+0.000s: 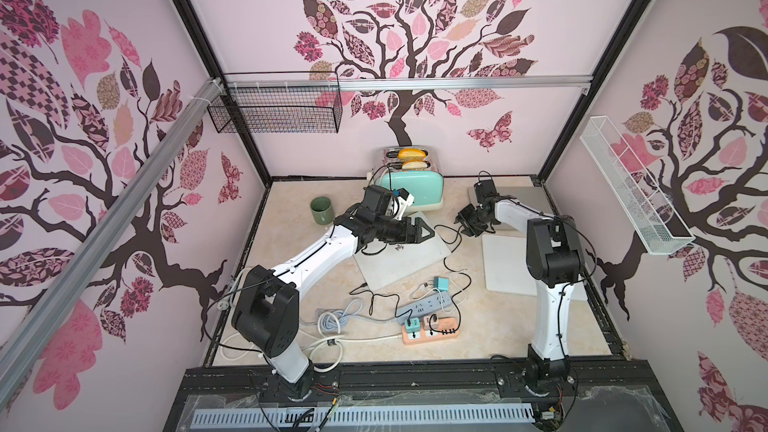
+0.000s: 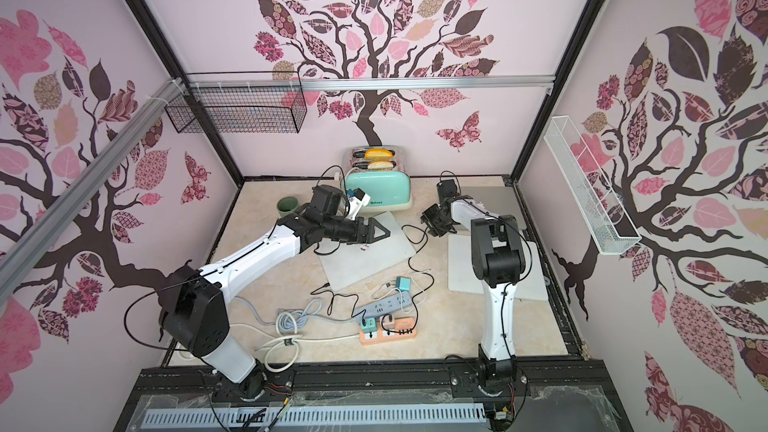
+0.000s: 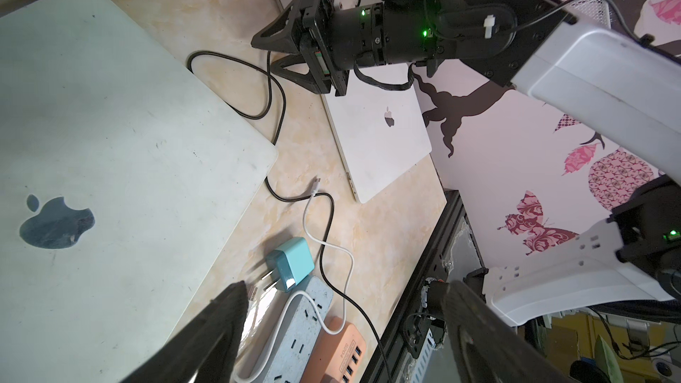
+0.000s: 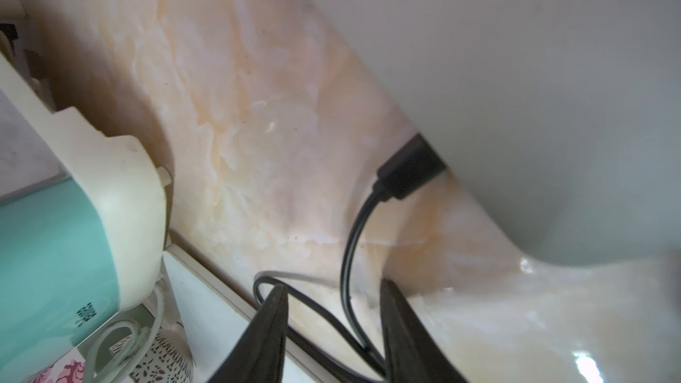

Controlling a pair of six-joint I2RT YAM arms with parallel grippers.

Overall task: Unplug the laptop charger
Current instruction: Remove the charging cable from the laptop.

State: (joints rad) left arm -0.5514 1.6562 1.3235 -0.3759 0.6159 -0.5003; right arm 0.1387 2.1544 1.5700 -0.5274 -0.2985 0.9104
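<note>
The charger's black plug [image 4: 409,167] sits in the side edge of a grey laptop [image 4: 516,86] at the back right [image 1: 519,197]. Its black cable [image 1: 451,238] loops across the table toward the grey power strip [image 1: 424,309]. My right gripper [image 4: 333,289] is low beside that laptop's edge [image 1: 465,222], a little short of the plug. Its jaws stand apart with the cable running between the fingers [image 4: 272,326], untouched. My left gripper [image 1: 428,231] hovers open and empty over the middle silver laptop [image 3: 110,123], also in its wrist view [image 3: 344,285].
A teal toaster [image 1: 411,184] with bread stands at the back, a green mug [image 1: 322,209] to its left. A white laptop [image 1: 507,263] lies front right. An orange power strip [image 1: 432,328], a teal adapter [image 1: 441,284] and coiled white cables [image 1: 332,322] lie near the front.
</note>
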